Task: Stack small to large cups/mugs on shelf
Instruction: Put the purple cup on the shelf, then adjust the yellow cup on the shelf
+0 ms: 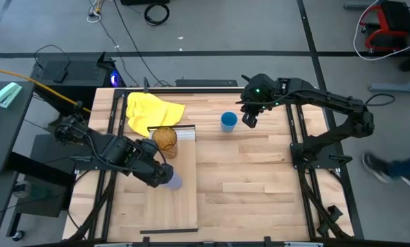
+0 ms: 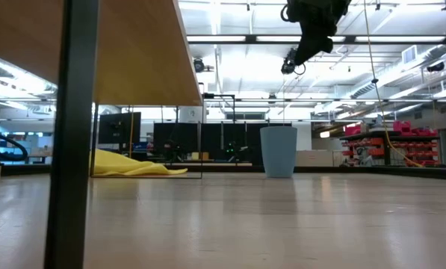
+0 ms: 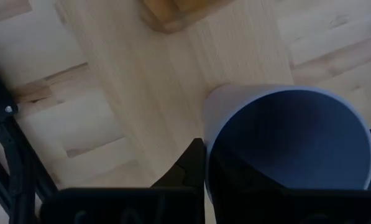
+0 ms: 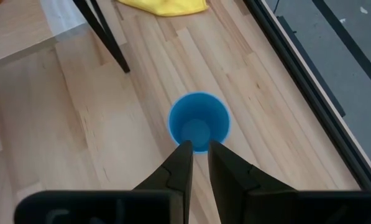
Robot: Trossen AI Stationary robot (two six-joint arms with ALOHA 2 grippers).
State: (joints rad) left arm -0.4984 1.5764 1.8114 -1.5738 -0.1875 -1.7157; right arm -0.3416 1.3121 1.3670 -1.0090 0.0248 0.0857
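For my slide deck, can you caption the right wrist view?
Right claw hovering above the upright bright blue cup on the slatted tabletop, yellow cloth beyond.

High view: overhead, straight down, far, whole tabletop plus surrounding floor. Low view: tabletop level, looking across into room, shelf underside close overhead. Left wrist view: down, very near lavender cup. Right wrist view: down, above bright blue cup. Blue cup and yellow cloth shared by high, low, right wrist views.

Probably lab: monitors, cabled floor.
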